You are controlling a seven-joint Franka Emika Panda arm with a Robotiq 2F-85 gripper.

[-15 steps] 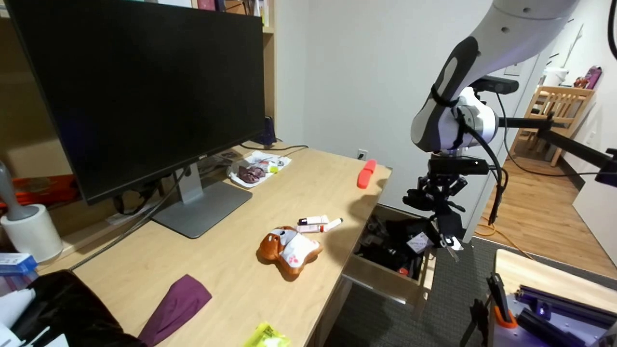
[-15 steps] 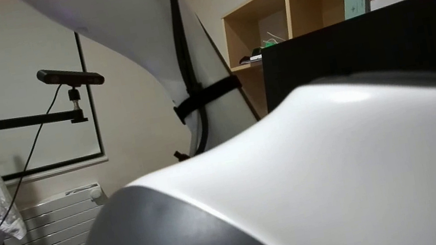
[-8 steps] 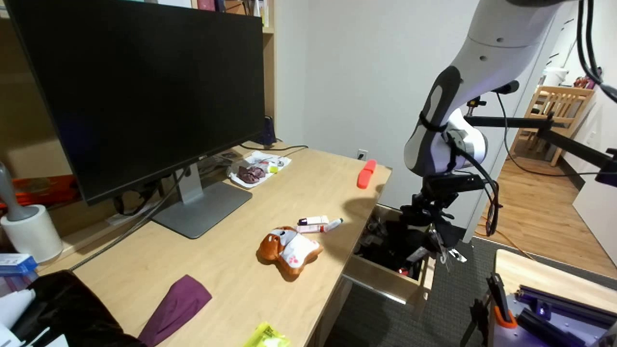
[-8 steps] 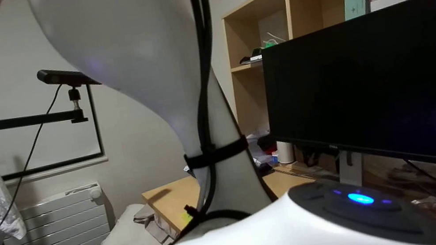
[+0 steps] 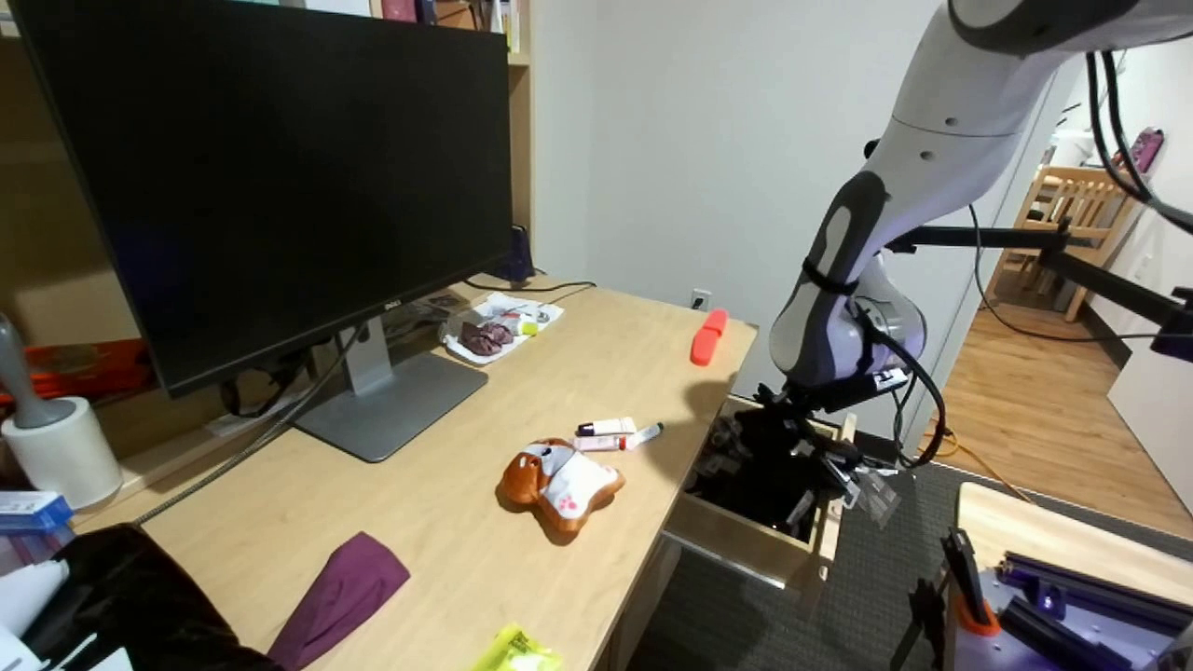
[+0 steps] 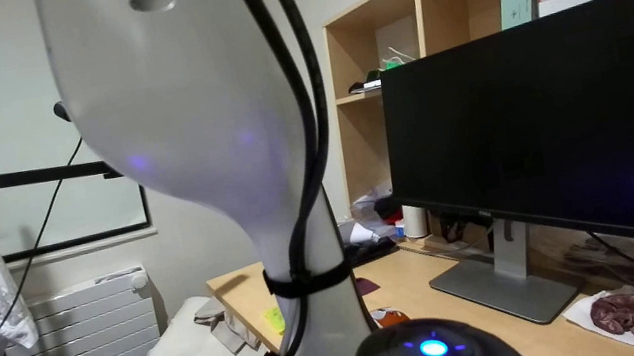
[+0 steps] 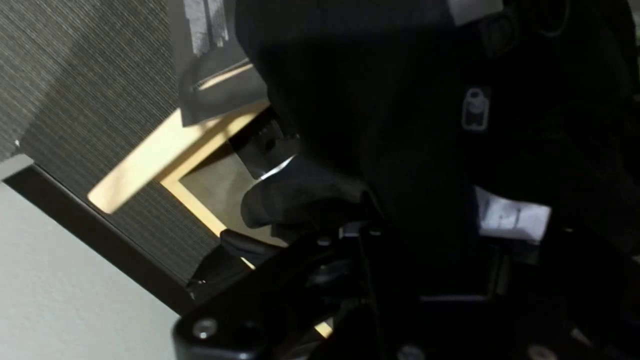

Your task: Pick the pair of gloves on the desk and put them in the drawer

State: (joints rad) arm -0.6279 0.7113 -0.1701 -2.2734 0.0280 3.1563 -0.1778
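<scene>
My gripper is low over the open drawer, its fingers partly hidden by dark material. In the wrist view the gripper has black fabric between and in front of its fingers. This black fabric looks like the gloves and spreads over the drawer. A clear tag or packaging hangs from it past the drawer's front edge. A white label shows beside the fingers. The fingertips are dark, so their exact grip is hard to see. The drawer's pale rim shows at left.
The desk beside the drawer holds a plush dog, small tubes, a red case, a purple cloth and a monitor. A tool cart stands at the right.
My gripper has moved down and to the left in an exterior view, into the drawer's opening, carrying the black item. The arm has tilted, and more desk shows behind it.
</scene>
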